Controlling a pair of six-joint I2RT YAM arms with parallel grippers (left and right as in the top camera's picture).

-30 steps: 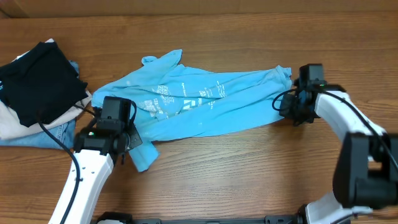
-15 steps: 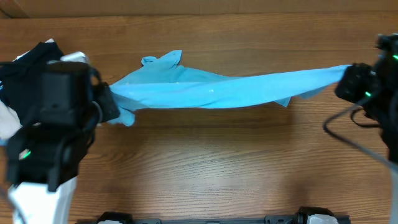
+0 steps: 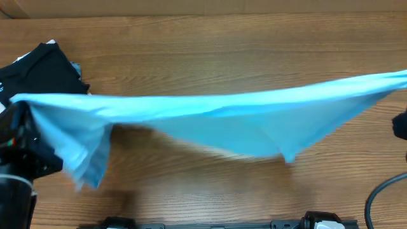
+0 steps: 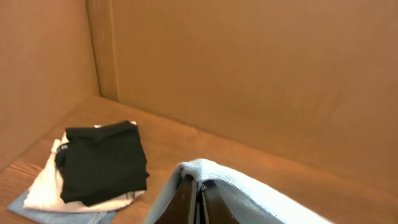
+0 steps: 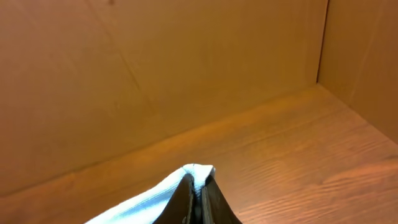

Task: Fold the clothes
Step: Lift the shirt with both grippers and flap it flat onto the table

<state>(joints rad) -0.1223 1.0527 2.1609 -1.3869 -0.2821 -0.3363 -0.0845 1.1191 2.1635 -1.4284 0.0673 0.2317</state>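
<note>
The left gripper (image 4: 199, 200) was clamped tight on a rolled fold of the soft sky-blue T-shirt (image 3: 222, 117), and the right gripper (image 5: 198, 198) pinched a rounded corner of the same cotton, its dark fingers pressed together. Between them the shirt hung above the wood-grain table (image 3: 222, 51) as a long, taut band, its lower edge sagging to a point right of the middle and a ruffled flap drooping at the left end. Smooth cardboard walls (image 4: 249, 74) closed the back and sides, a folded black garment (image 4: 102, 158) lay in the far left corner, and open wood showed in front of and behind the band.
</note>
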